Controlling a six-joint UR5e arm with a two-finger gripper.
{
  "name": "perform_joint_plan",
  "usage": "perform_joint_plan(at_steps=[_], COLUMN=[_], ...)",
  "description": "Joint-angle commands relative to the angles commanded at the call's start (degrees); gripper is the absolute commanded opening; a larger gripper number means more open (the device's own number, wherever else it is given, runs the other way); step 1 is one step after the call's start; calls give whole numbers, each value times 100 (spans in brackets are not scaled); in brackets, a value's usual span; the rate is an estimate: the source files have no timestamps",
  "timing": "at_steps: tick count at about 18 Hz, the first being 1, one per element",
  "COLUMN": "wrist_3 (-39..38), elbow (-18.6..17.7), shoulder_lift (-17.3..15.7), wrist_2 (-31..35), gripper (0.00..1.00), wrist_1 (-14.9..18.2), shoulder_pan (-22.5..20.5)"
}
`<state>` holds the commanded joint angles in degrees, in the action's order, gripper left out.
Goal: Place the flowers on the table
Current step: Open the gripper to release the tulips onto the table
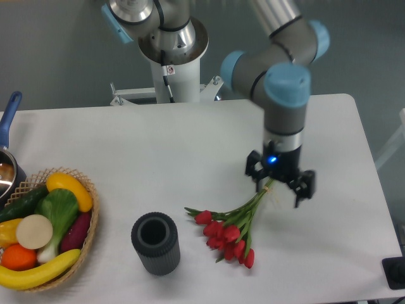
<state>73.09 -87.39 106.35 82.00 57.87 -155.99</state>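
Observation:
The flowers (229,233), a bunch of red tulip buds with green stems and leaves, lie on the white table (190,145) at the front right of centre. The buds point to the front left and the stem ends point up toward the gripper. My gripper (278,192) hangs over the stem ends with its two black fingers spread wide apart, one on each side of the stems. The jaws look open and do not press on the stems.
A dark grey ribbed cylinder vase (155,243) stands upright left of the buds. A wicker basket of vegetables and fruit (44,231) sits at the front left. A pot with a blue handle (7,158) is at the left edge. The arm's base (171,57) stands behind the table.

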Motion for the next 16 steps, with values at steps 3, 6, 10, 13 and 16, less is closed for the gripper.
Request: perform_joint_plan(at_steps=[3, 6, 10, 13, 16], wrist_3=[1527, 2533, 3393, 3677, 3686], elbow=[1027, 1321, 1102, 1040, 1039], shoulder_lift=[-132, -185, -475, -502, -519], wrist_2=[26, 9, -53, -105, -289], gripper=[100, 100, 100, 100, 100], wrist_1=[2178, 2747, 2774, 2782, 2782], shoulder_pan=[-501, -985, -1504, -1627, -1742])
